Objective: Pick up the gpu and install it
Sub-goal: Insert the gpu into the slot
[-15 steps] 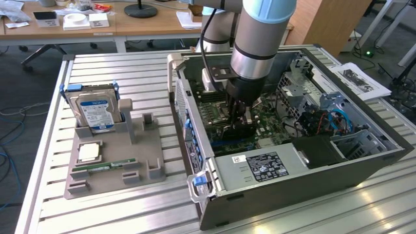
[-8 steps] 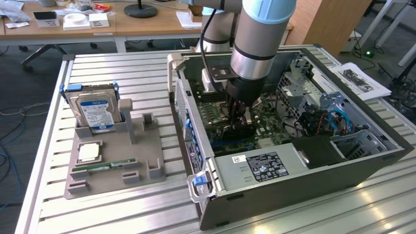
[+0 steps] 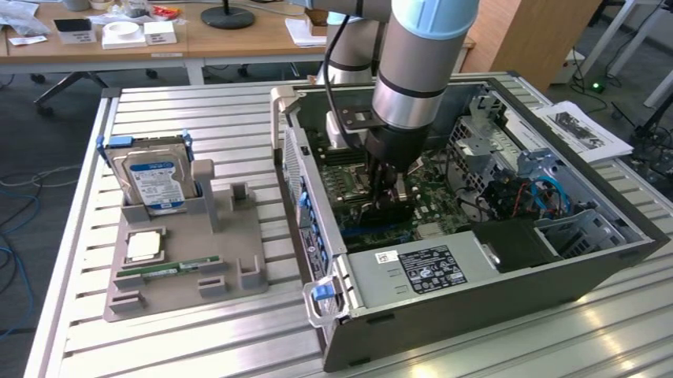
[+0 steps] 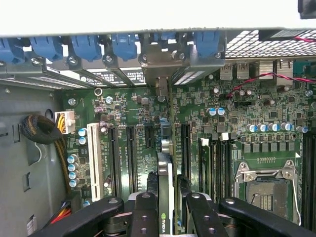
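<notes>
The gpu (image 4: 167, 170) stands on edge between my fingers (image 4: 145, 212), a thin dark card seen edge-on. It runs along the motherboard (image 4: 237, 113) toward the case's rear slot covers (image 4: 158, 59). It sits between the black expansion slots (image 4: 132, 158); I cannot tell whether it is pressed into one. My gripper (image 4: 167, 215) is shut on the gpu. In the exterior view the arm reaches straight down into the open computer case (image 3: 474, 291). There the gripper (image 3: 384, 197) is low over the board, with the dark gpu (image 3: 379, 214) below it.
A CPU socket (image 4: 266, 190) and memory slots (image 4: 217, 163) lie beside the card, and a cable bundle (image 4: 42, 131) on the other side. Outside the case, a grey holder (image 3: 179, 276) carries a hard drive (image 3: 158, 177), a chip (image 3: 144, 246) and a green RAM stick (image 3: 169, 268).
</notes>
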